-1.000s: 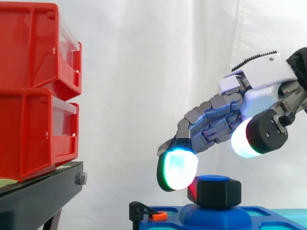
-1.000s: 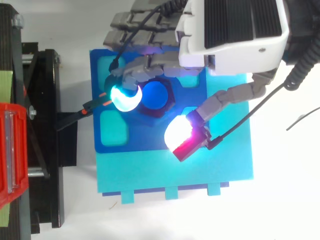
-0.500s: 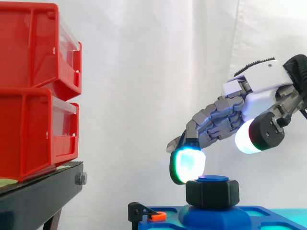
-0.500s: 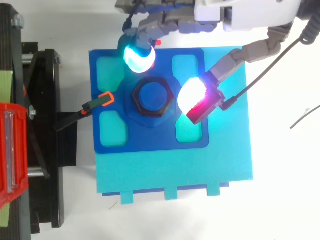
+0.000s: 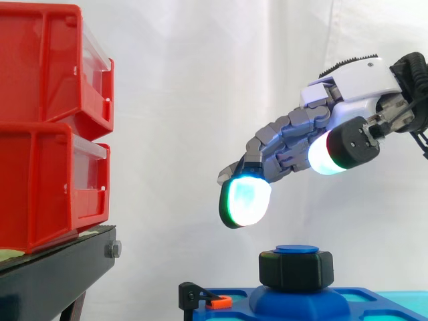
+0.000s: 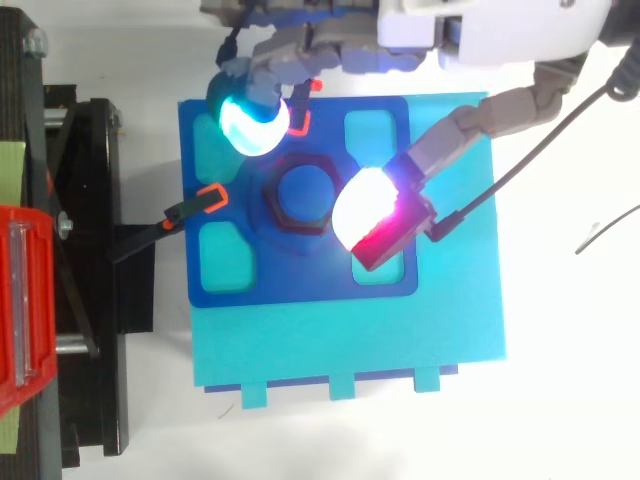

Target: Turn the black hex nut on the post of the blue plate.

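The black hex nut point(image 5: 296, 269) sits on the blue post point(image 6: 305, 190) in the middle of the blue plate point(image 6: 300, 285). My hand point(image 5: 294, 137) hovers above the nut without touching it. Its fingers reach down and to the left, relaxed and spread, holding nothing. In the top view one glowing cyan fingertip point(image 6: 250, 122) hangs over the plate's far-left pocket. The thumb's white-and-red pad point(image 6: 365, 205) hovers just right of the nut point(image 6: 303, 197).
The blue plate rests on a cyan base point(image 6: 350, 340). A black clamp with an orange tip point(image 6: 205, 198) grips the plate's left edge, and a second orange clip point(image 6: 300, 118) sits near the far edge. Two stacked red bins point(image 5: 47, 120) stand on a black stand point(image 5: 53, 274) at the left.
My hand has let go of the nut and lifted clear of it. The lit fingertip rose from nut height and moved left; the thumb swung closer over the nut's right side.
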`<action>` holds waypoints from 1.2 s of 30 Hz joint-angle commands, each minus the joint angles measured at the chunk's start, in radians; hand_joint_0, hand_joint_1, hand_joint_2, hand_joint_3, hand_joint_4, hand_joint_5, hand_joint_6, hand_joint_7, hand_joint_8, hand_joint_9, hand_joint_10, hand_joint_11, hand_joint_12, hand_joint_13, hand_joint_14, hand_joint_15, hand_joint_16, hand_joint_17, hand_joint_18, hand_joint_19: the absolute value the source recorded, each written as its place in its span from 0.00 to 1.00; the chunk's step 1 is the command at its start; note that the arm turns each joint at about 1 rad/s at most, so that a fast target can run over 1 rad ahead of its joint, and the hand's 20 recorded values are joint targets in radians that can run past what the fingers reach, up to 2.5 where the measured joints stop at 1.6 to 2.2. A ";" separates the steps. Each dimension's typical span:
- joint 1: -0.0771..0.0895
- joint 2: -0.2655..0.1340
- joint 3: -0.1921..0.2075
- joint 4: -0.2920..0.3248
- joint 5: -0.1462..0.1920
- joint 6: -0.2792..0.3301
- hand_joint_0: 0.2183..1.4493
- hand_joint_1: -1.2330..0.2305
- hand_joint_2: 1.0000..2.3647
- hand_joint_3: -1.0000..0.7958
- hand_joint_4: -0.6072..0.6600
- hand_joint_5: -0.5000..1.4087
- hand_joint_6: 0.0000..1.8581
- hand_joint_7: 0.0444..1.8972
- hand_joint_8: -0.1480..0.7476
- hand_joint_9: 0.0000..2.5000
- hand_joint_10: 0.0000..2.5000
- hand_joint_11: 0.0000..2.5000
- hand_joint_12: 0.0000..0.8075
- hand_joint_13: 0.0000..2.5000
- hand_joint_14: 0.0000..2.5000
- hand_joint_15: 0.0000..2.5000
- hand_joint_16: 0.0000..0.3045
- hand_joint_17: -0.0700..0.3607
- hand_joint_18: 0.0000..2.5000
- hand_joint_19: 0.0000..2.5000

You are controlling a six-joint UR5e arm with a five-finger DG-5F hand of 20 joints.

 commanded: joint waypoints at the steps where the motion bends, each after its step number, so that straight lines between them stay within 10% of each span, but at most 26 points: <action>1: 0.023 0.000 -0.024 0.030 0.028 0.006 0.18 0.56 0.00 0.28 0.62 0.13 0.27 0.42 0.43 0.04 0.00 0.00 0.48 0.03 0.00 0.01 0.20 0.49 0.00 0.04; 15: 0.087 0.000 -0.053 0.065 0.110 0.020 0.18 0.58 0.00 0.28 0.62 0.13 0.27 0.42 0.43 0.04 0.00 0.00 0.48 0.03 0.00 0.01 0.21 0.49 0.00 0.04; 36: 0.078 0.000 -0.053 0.008 0.100 0.017 0.19 0.59 0.00 0.28 0.63 0.13 0.27 0.44 0.44 0.04 0.00 0.00 0.48 0.03 0.00 0.01 0.20 0.49 0.00 0.04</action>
